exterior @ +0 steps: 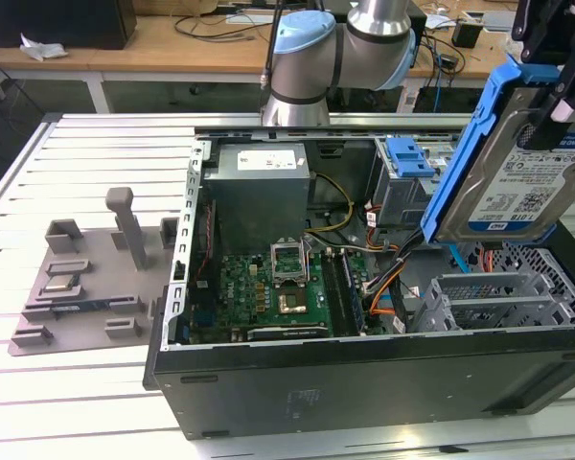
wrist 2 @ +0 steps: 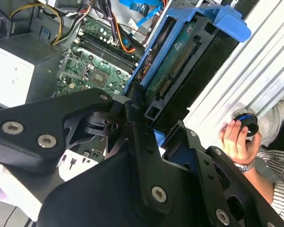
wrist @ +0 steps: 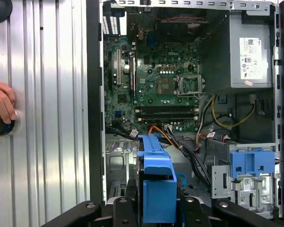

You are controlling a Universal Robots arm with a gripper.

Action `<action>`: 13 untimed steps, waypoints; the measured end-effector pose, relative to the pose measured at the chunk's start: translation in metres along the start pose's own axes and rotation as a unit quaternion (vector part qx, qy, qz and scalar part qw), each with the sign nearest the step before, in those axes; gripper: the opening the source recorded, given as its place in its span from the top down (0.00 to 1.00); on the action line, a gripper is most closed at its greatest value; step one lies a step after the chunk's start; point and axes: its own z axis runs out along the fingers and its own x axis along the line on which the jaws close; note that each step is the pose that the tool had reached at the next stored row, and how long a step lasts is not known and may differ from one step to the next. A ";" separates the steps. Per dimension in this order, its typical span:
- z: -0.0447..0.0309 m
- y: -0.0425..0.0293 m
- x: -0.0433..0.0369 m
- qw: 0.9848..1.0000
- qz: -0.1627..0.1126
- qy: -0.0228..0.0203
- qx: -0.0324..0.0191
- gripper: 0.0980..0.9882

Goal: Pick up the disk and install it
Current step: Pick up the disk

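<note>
The disk (exterior: 517, 182) is a silver drive with a white-and-blue label in a blue carrier bracket. It hangs tilted in the air above the open computer case (exterior: 364, 383), at the exterior view's right. My black gripper (exterior: 548, 96) is shut on its upper part. Below the disk lies the grey perforated drive cage (exterior: 498, 302). In the second wrist view the disk (wrist 2: 180, 71) shows its underside and connector edge past my gripper (wrist 2: 149, 127). In the first wrist view the blue carrier of the disk (wrist: 156, 179) sits between my fingers (wrist: 125, 213), over the case floor.
Inside the case are a green motherboard (exterior: 268, 287), a grey power-supply box (exterior: 259, 182), loose cables (exterior: 383, 278) and a blue ridged latch (exterior: 409, 155). A grey fixture plate (exterior: 86, 278) lies on the slatted table. A person's hand (wrist 2: 236, 137) rests on a round knob beside the case.
</note>
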 end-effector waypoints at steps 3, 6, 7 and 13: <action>0.0023 -0.0036 0.0000 1.000 0.000 0.000 0.000 0.70; 0.0057 -0.0066 0.0002 1.000 0.000 0.000 0.000 0.70; 0.0075 -0.0075 0.0002 1.000 0.000 0.000 0.000 0.70; 0.0147 -0.0107 0.0008 1.000 0.000 0.000 0.000 0.70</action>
